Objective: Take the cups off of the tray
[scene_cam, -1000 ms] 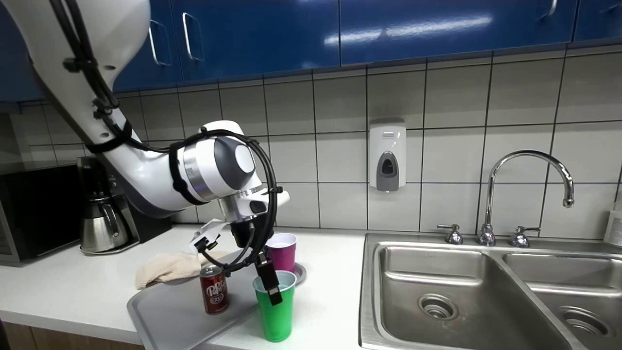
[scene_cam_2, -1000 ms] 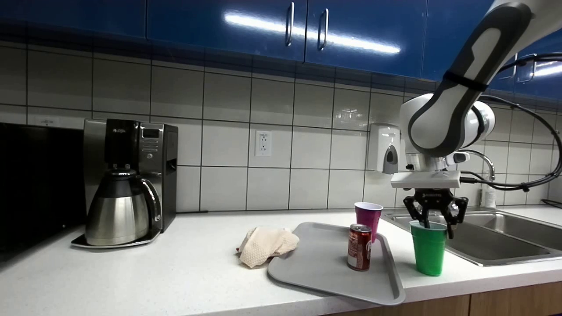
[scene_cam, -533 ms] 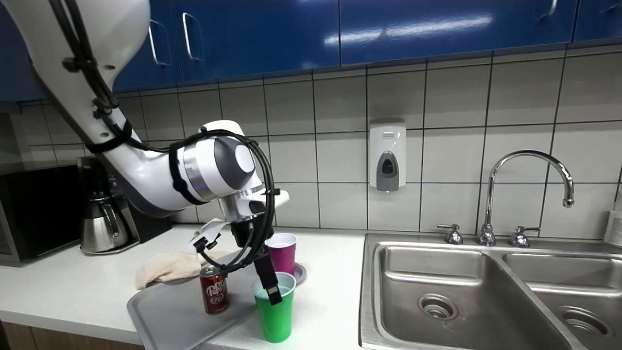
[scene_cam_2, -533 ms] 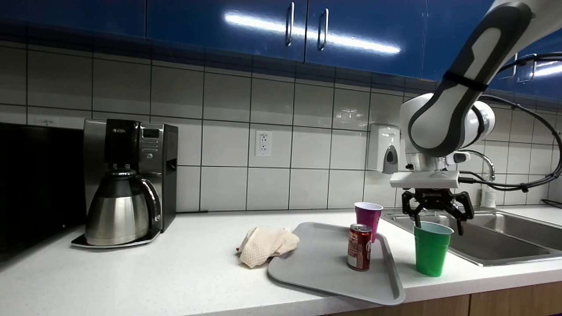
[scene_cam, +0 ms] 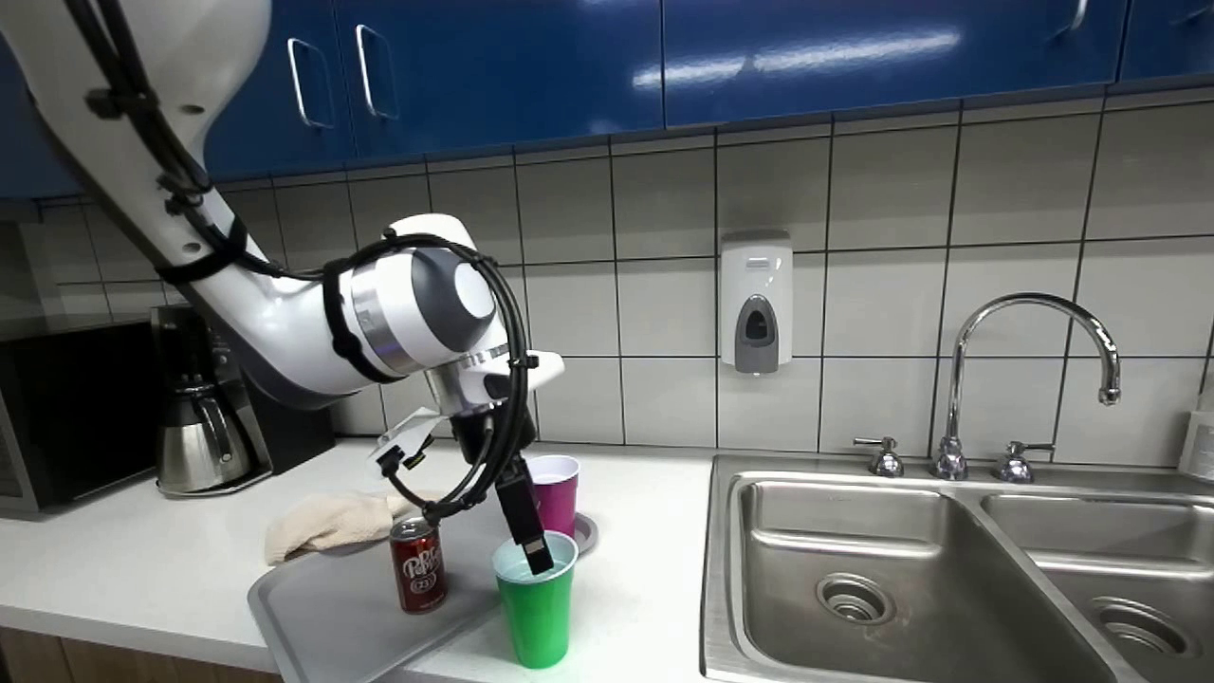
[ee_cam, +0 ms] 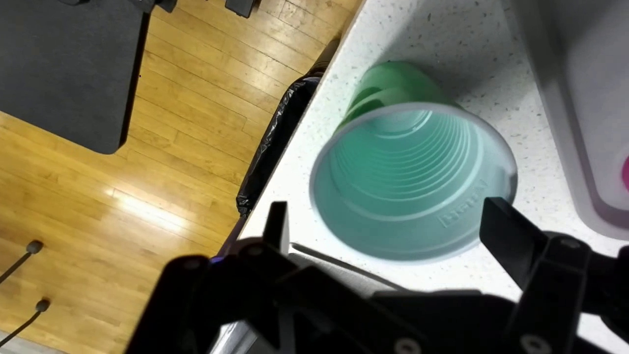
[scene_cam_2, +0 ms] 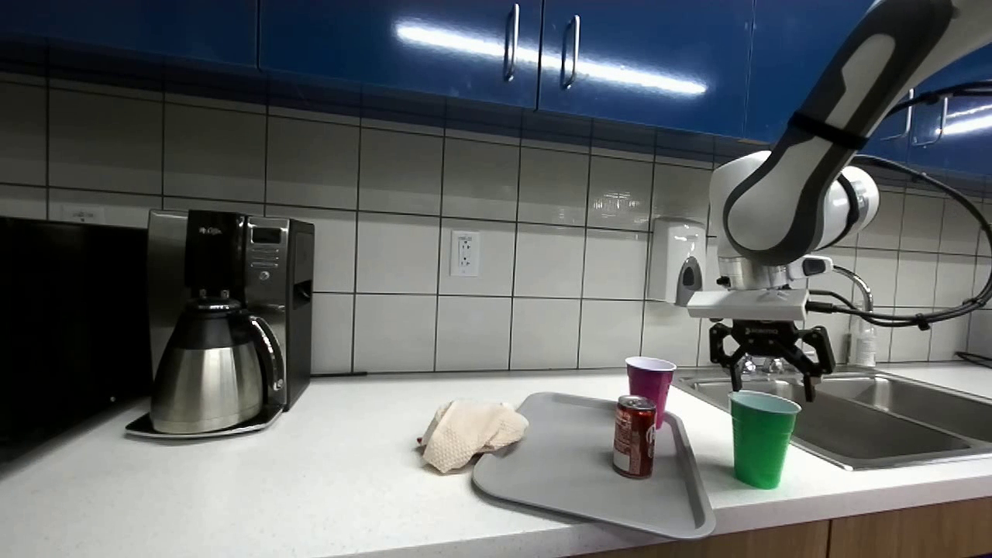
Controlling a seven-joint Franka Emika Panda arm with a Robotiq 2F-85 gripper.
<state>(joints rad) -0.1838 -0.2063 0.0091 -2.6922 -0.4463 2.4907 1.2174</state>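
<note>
Green plastic cup (scene_cam_2: 762,443) is noted upright and empty on the tabletop (scene_cam_2: 310,496), close to the front edge, just beside the tray (scene_cam_2: 558,465) and off it; half the task is judged done. Tool (scene_cam_2: 773,387) is spread just above the cup's mouth, nothing pinched; whether both fingertips (ee_cam: 508,236) are clear of the rim cannot be told. Main risk: if sideways travel is begun too low, the rim could be snagged and the cup, presumably light, tipped towards the floor (ee_cam: 186,123). Farther in, the soda can (scene_cam_2: 635,438) is borne by the tray; it could be knocked by the tool or by slack cables (scene_cam: 517,379) if a low path is taken. Farther back, the magenta cup (scene_cam_2: 651,381) is seen upright on the tray, its removal not yet done. Arm (scene_cam_2: 763,217) is extended from above, forearm slanted, wrist bent, tool pointed downward.
</note>
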